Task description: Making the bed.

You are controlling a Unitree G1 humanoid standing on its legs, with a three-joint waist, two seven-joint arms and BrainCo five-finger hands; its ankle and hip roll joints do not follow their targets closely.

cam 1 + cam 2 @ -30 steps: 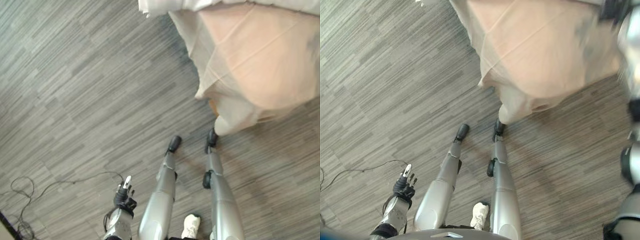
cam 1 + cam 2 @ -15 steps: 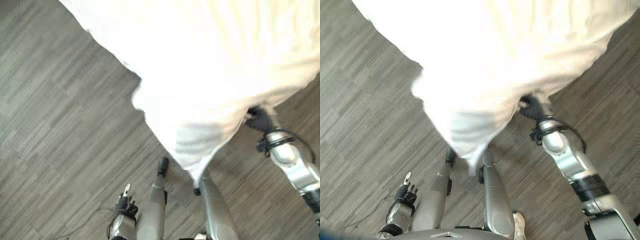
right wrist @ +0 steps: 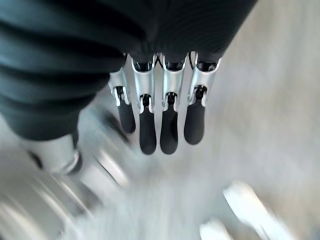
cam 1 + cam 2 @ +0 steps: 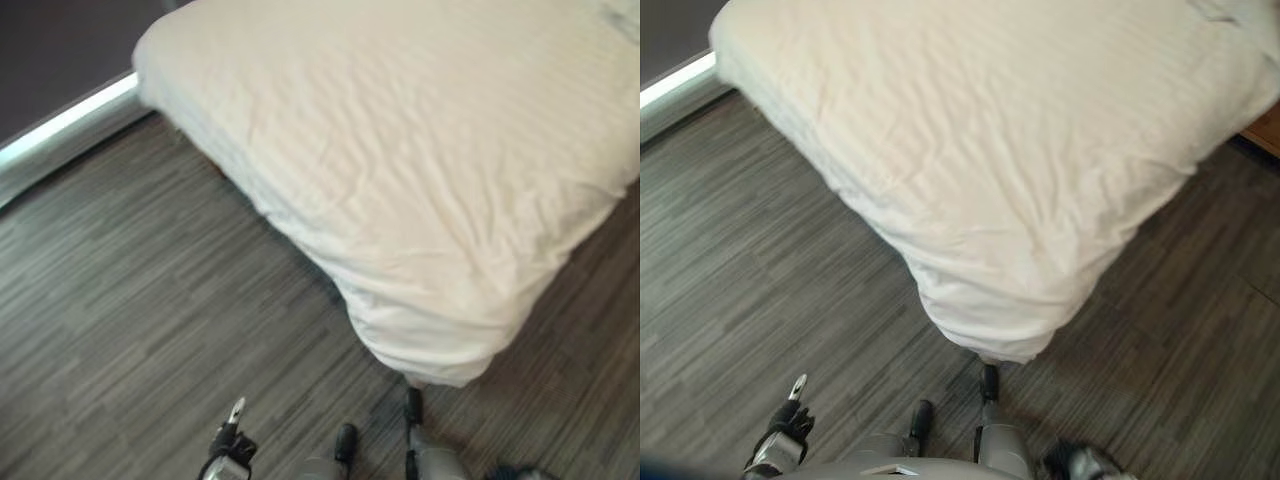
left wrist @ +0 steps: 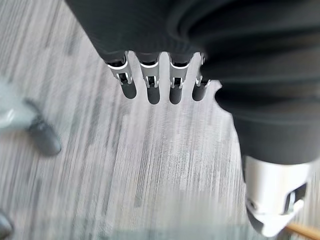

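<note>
The bed's white duvet (image 4: 400, 170) lies spread over the mattress, and its near corner (image 4: 990, 320) hangs down toward the floor just in front of me. My left hand (image 4: 230, 445) hangs low at my left side over the floor, well short of the bed. In the left wrist view its fingers (image 5: 152, 85) are straight and hold nothing. My right hand (image 4: 1080, 462) is down at the lower right, apart from the duvet. Its fingers (image 3: 167, 120) in the right wrist view are straight, with nothing in them.
Grey wood-plank floor (image 4: 150, 300) runs to the left of the bed and in front of it. A pale baseboard strip (image 4: 60, 130) lines the dark wall at the far left. A brown wooden edge (image 4: 1265, 125) shows past the bed's right side.
The camera has tilted up from my legs to the bed. The right hand, up at the duvet's corner half a second ago, has dropped away. The duvet now covers the peach sheet.
</note>
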